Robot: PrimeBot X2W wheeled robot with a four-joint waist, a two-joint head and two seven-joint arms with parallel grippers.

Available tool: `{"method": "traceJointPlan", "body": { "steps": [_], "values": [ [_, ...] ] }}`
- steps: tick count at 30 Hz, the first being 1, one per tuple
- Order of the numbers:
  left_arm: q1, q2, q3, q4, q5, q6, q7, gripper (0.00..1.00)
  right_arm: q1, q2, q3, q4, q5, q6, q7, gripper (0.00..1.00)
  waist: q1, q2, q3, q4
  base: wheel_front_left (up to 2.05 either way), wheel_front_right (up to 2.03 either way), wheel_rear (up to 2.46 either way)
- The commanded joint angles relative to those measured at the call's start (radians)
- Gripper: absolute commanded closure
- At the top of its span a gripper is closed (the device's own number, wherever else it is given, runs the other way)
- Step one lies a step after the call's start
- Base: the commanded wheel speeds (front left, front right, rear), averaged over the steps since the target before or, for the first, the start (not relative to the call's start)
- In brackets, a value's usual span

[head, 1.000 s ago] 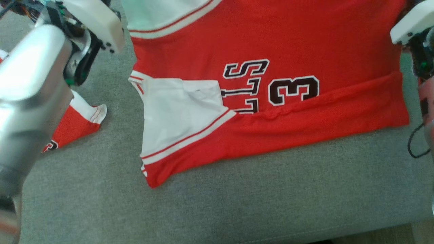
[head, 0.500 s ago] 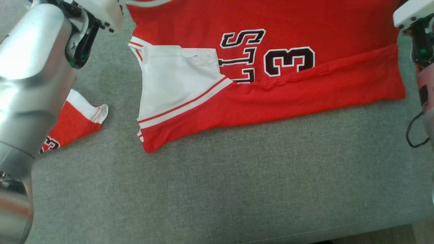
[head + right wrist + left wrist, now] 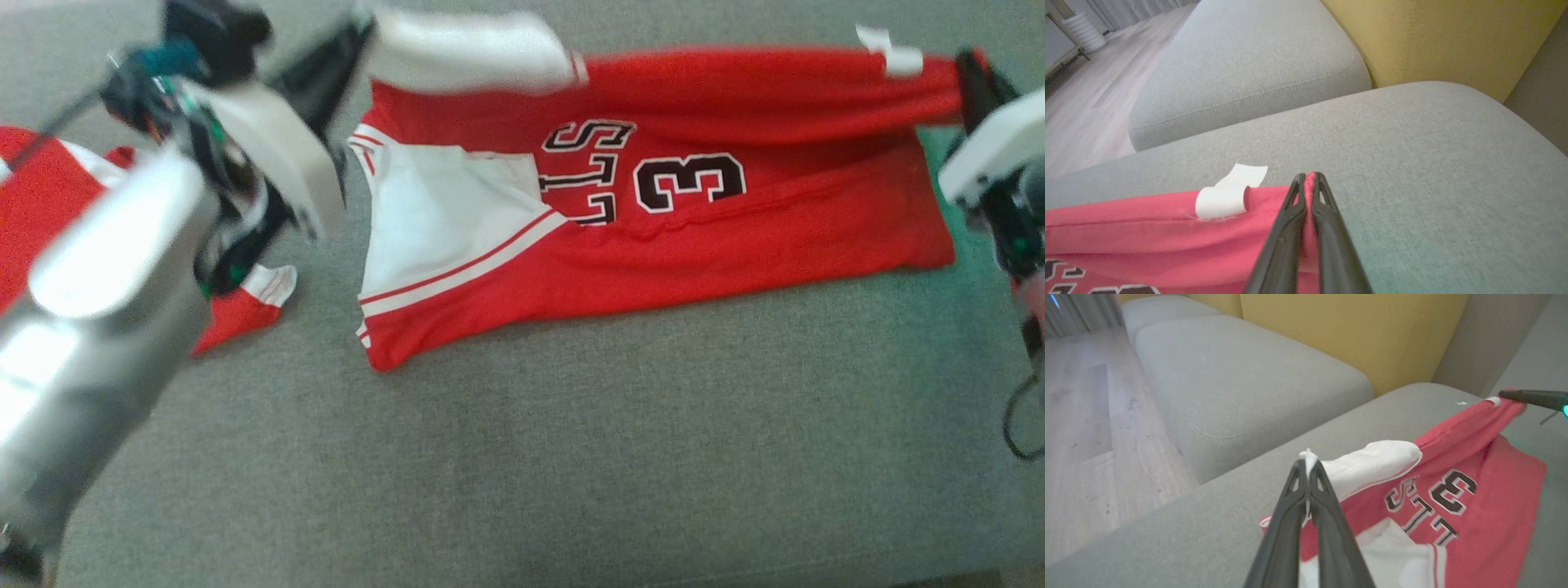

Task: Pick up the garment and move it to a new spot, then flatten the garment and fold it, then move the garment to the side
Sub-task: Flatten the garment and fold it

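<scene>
One red basketball jersey (image 3: 735,237) lies on the grey sofa cushion (image 3: 571,457), long axis running from my left to my right, its far edge lifted taut between my two grippers. My left gripper (image 3: 1306,467) is pinched closed on the white trim corner, my right gripper (image 3: 1309,176) on the red corner beside a white label (image 3: 1224,200). A second red-and-white garment (image 3: 241,310) lies to my left. My wrist views add a yellow backrest (image 3: 1351,330).

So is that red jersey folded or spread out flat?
Partly folded: the jersey lies doubled over its lettering, while the left gripper and right gripper hold its far edge raised.
</scene>
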Motion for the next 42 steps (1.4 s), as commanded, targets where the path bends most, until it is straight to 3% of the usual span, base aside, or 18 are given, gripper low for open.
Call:
{"method": "traceJointPlan", "body": {
  "steps": [1,7,15,24,37,38,39,40,41,42],
  "values": [
    [-0.009,0.065,0.021,-0.069,-0.015,-0.002,0.032,1.0,0.024,-0.032,0.022,-0.04,0.019,0.007,0.023,1.0,0.0001,-0.0001,-0.023,0.011,0.0,0.0,0.0],
    [0.092,0.167,-0.023,-0.263,-0.089,0.0,0.177,1.0,0.102,-0.087,0.072,-0.096,0.083,0.007,0.11,1.0,0.0001,-0.0001,-0.061,0.019,0.0,0.0,0.0],
    [0.186,0.281,-0.07,-0.46,-0.149,0.042,0.322,1.0,0.179,-0.15,0.124,-0.17,0.146,0.007,0.255,1.0,0.0001,-0.0001,-0.092,0.021,0.0,0.0,0.0],
    [0.229,0.312,-0.097,-0.521,-0.162,0.063,0.361,1.0,0.221,-0.182,0.16,-0.22,0.142,0.007,0.322,1.0,0.0001,-0.0001,-0.087,0.015,0.0,0.0,0.0],
    [0.248,0.322,-0.134,-0.546,-0.193,0.05,0.422,1.0,0.254,-0.191,0.163,-0.22,0.115,0.007,0.361,1.0,0.0001,-0.0001,-0.081,0.01,0.0,0.0,0.0],
    [0.248,0.323,-0.139,-0.546,-0.191,0.047,0.429,1.0,0.253,-0.189,0.159,-0.219,0.114,0.007,0.359,0.83,0.0001,-0.0001,-0.081,0.008,0.0,0.0,0.0],
    [0.248,0.323,-0.142,-0.545,-0.19,0.046,0.431,1.0,0.253,-0.186,0.154,-0.216,0.113,0.007,0.356,0.0,0.0001,-0.0001,-0.082,0.007,0.0,0.0,0.0],
    [0.249,0.321,-0.142,-0.545,-0.191,0.048,0.43,1.0,0.253,-0.181,0.147,-0.213,0.115,0.007,0.353,0.0,0.0001,-0.0001,-0.083,0.005,0.0,0.0,0.0],
    [0.249,0.32,-0.141,-0.545,-0.187,0.051,0.425,0.07,0.252,-0.176,0.143,-0.211,0.115,0.007,0.351,0.0,0.0001,-0.0001,-0.084,0.003,0.0,0.0,0.0],
    [0.25,0.319,-0.14,-0.542,-0.183,0.056,0.42,0.0,0.251,-0.174,0.138,-0.21,0.111,0.007,0.342,0.0,0.0001,-0.0001,-0.086,0.001,0.0,0.0,0.0]
  ]
}}
